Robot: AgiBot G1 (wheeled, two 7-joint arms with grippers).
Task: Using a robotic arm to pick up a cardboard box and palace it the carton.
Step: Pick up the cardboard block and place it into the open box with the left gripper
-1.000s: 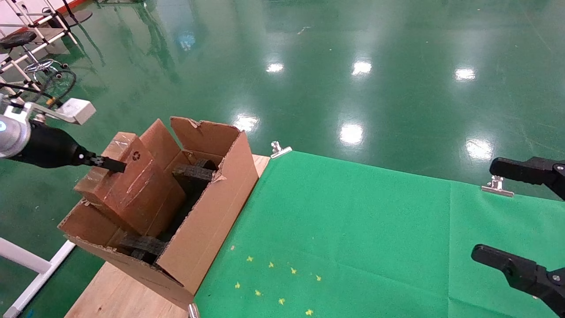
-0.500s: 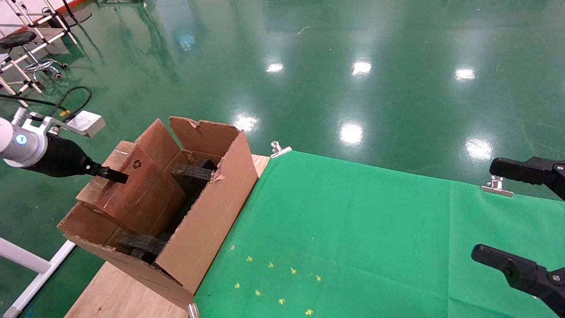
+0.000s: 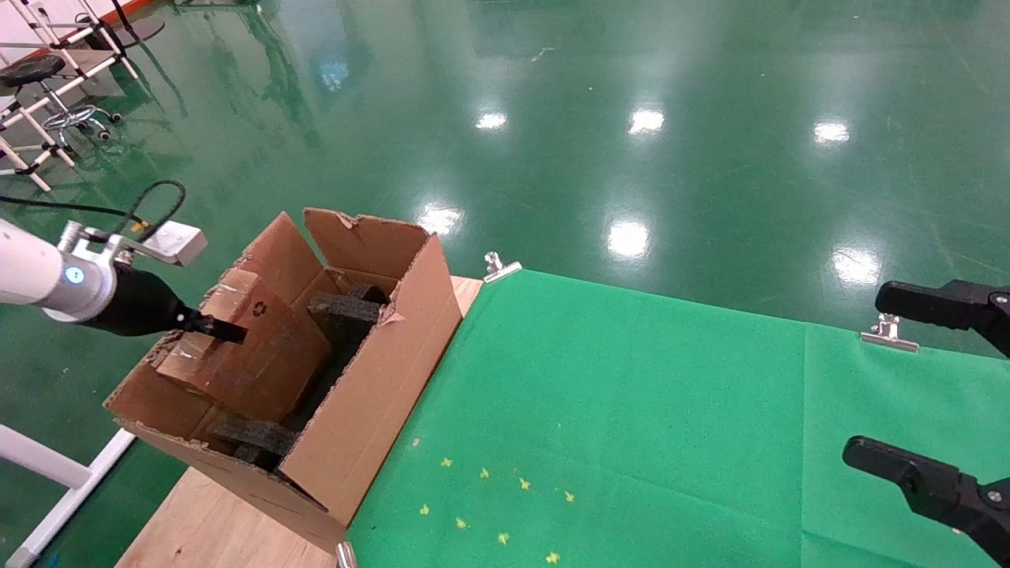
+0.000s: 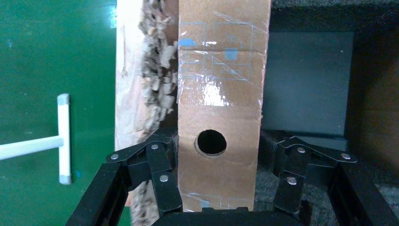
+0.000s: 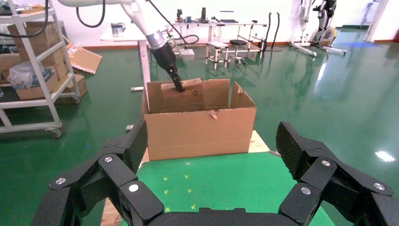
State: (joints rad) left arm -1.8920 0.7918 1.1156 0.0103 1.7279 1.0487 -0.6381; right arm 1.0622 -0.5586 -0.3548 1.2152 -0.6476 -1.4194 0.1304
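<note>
The small taped cardboard box with a recycling mark stands tilted inside the large carton, at the carton's left side. My left gripper on the white robotic arm is shut on the box. In the left wrist view the fingers grip both sides of the box's narrow face with the round hole, beside the carton's torn wall. Black foam inserts lie in the carton. My right gripper is open and empty over the far right of the table.
A green cloth covers the table, held by metal clips. Bare wood shows under the carton at the table's left edge. A white frame stands on the floor to the left. Shelves and benches stand far behind the carton.
My left gripper has moved down with the cardboard box, sinking it deeper into the carton. The right arm has not moved.
</note>
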